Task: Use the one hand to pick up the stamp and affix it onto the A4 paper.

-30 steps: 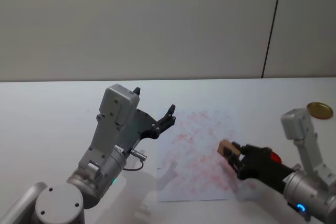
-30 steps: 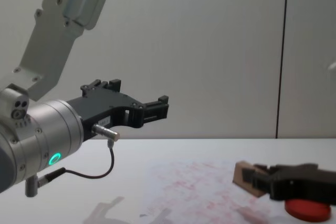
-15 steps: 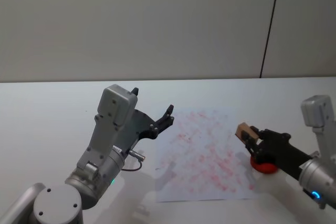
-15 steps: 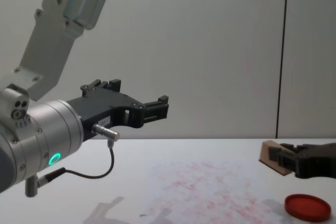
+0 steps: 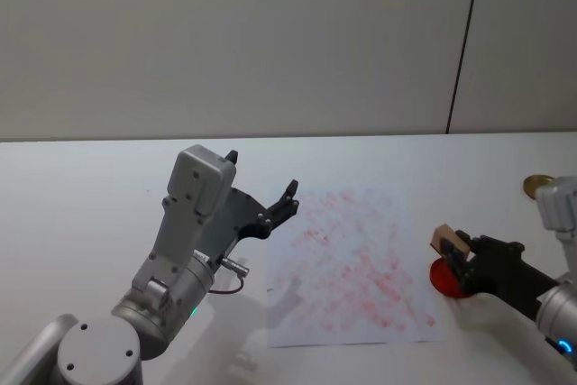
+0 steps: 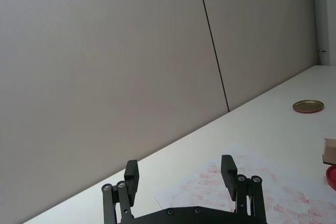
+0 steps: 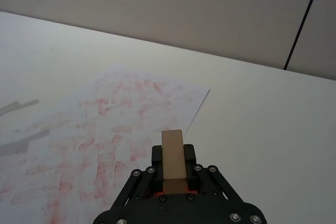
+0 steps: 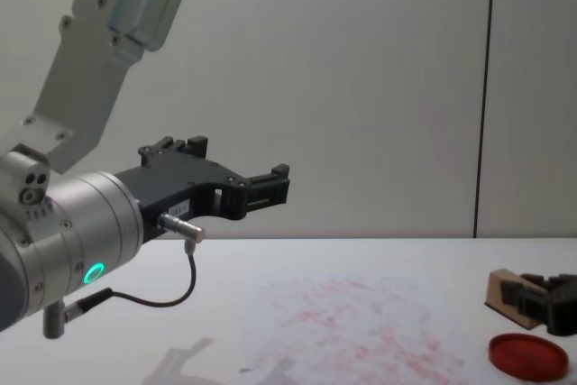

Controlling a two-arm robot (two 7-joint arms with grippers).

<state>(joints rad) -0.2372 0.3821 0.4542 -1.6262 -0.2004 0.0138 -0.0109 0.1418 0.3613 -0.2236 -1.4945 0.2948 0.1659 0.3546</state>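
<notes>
Head view: right hand (image 5: 453,250) grips blocky wooden stamp (image 5: 443,240) beside smudged paper (image 5: 347,268).

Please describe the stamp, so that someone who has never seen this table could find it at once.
Start from the white paper smeared with red marks in the middle of the table. Just past its right edge, the black right gripper holds the stamp in its jaws above a flat red ink pad. The stamp is the small tan wooden block, unlike the round red pad.
</notes>
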